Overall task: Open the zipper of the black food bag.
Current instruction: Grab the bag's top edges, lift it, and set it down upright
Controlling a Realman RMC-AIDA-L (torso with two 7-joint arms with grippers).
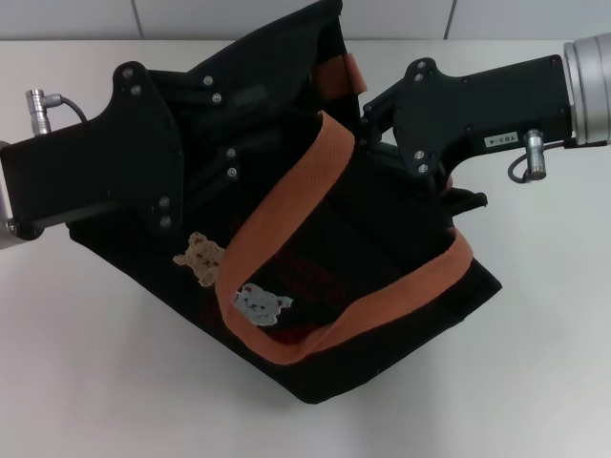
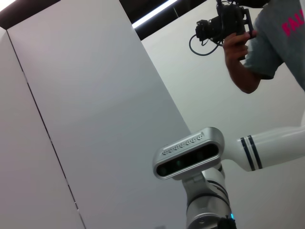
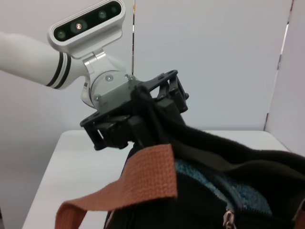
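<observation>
Head view shows our left gripper (image 1: 205, 134) clamped on the black food bag (image 1: 382, 315) at its far end, our right gripper (image 1: 382, 124) opposite, grip unclear; table (image 1: 86, 363) surrounds.

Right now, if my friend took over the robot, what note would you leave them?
Left gripper: shut on one end of the black food bag, holding it up above the white table.
Right gripper: at the bag's other end; whether it grips can't be seen.
Zipper: the silver pull tab sits partway along, with blue inside showing behind it, so it's partly open.
Left: pull the tab the rest of the way.
</observation>
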